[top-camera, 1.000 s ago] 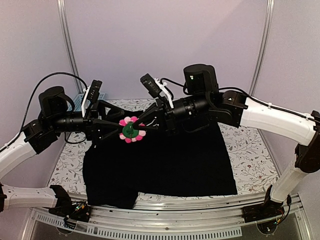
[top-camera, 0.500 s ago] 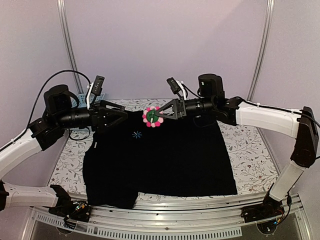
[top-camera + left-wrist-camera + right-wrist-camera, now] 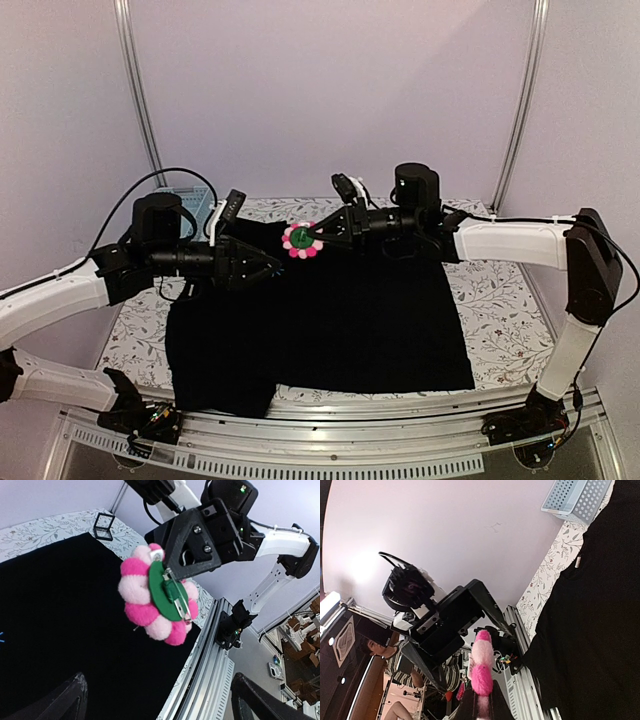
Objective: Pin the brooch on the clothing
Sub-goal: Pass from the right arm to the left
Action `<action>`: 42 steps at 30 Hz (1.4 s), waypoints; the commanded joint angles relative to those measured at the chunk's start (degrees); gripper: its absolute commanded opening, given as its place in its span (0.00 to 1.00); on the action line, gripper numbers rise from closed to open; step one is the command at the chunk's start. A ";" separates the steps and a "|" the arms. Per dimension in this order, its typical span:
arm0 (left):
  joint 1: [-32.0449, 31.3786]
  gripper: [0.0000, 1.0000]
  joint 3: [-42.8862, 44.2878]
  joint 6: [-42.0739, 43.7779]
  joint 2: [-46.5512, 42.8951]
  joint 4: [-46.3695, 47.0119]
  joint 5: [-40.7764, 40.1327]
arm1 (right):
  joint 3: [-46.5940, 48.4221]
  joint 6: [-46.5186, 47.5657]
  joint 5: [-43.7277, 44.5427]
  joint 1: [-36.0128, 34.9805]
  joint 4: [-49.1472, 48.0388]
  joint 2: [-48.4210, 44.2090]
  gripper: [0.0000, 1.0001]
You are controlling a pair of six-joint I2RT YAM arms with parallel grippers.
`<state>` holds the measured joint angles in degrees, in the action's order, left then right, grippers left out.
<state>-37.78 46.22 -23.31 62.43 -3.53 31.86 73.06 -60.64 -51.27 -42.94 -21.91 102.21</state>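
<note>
The brooch (image 3: 300, 240), pink petals around a green centre, hangs in the air above the shirt's collar area. My right gripper (image 3: 319, 236) is shut on it from the right. In the left wrist view its green back with a metal pin (image 3: 170, 592) faces me. In the right wrist view it stands edge-on (image 3: 481, 662) between my right gripper's (image 3: 481, 705) fingers. The black shirt (image 3: 340, 320) lies flat on the table. My left gripper (image 3: 274, 266) is open and empty, just below and left of the brooch, over the shirt's chest (image 3: 60, 605). Its fingers (image 3: 70, 697) stand wide apart.
A light-blue basket (image 3: 192, 208) stands at the back left, also in the right wrist view (image 3: 575, 500). A small black stand (image 3: 103, 526) sits on the floral tablecloth (image 3: 500, 320) behind the shirt. Metal rails (image 3: 380, 425) run along the near edge.
A second ago both grippers met at the brooch. The right gripper carried it down and right. The left gripper, empty, moved right and lower over the shirt's chest.
</note>
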 commanded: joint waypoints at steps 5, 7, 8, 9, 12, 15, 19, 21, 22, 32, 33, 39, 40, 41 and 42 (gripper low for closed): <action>-2.14 0.98 1.29 -3.33 3.93 5.93 0.84 | 3.83 3.66 -3.39 -2.90 -0.59 1.57 0.00; -2.21 0.88 2.05 -3.32 4.54 6.43 1.59 | 4.19 4.76 -3.63 -2.99 0.01 1.52 0.00; -2.21 0.80 2.42 -3.25 4.68 6.67 1.95 | 4.08 5.11 -3.73 -3.07 0.00 1.38 0.00; -2.22 0.70 2.66 -3.11 4.79 6.89 2.44 | 3.96 5.33 -3.69 -3.11 0.00 1.20 0.00; -2.55 0.53 3.00 -2.83 4.93 7.31 4.22 | 3.76 5.45 -3.49 -3.16 0.00 0.68 0.00; -3.44 0.44 3.15 -2.95 5.11 7.70 3.95 | 3.84 5.30 -3.49 -3.30 -0.65 0.82 0.00; -4.14 0.44 3.60 -3.42 5.56 7.83 2.98 | 4.16 4.75 -3.67 -3.72 -1.44 1.26 0.00; -4.31 0.44 3.55 -3.26 5.59 7.84 2.86 | 4.28 4.70 -3.52 -3.80 -1.62 1.32 0.00; -4.32 0.45 3.47 -2.97 5.67 7.84 2.94 | 4.24 4.74 -3.43 -3.77 -1.60 1.23 0.00; -5.11 0.42 1.53 -0.57 4.45 8.76 4.93 | 4.75 4.68 -3.14 -3.87 -1.27 0.90 0.00; -5.11 0.39 1.65 -0.33 4.51 8.68 5.04 | 4.78 4.73 -3.14 -3.88 -1.29 0.93 0.00; -4.91 0.34 2.62 0.96 4.28 8.50 4.51 | 4.90 4.91 -3.84 -4.42 -1.14 1.06 0.00; -4.79 0.34 2.98 1.22 4.31 8.66 4.57 | 4.90 5.12 -3.96 -4.49 -0.89 0.98 0.00; -4.70 0.34 3.33 1.49 4.32 8.71 4.55 | 4.84 5.21 -4.01 -4.52 -0.46 1.04 0.00; -4.61 0.34 3.76 1.71 4.32 8.71 4.53 | 4.82 5.40 -4.02 -4.50 -0.25 0.99 0.00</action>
<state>-42.11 48.27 -23.53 67.29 4.27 35.83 76.55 -56.31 -54.59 -46.78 -22.35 102.61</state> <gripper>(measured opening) 0.341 0.033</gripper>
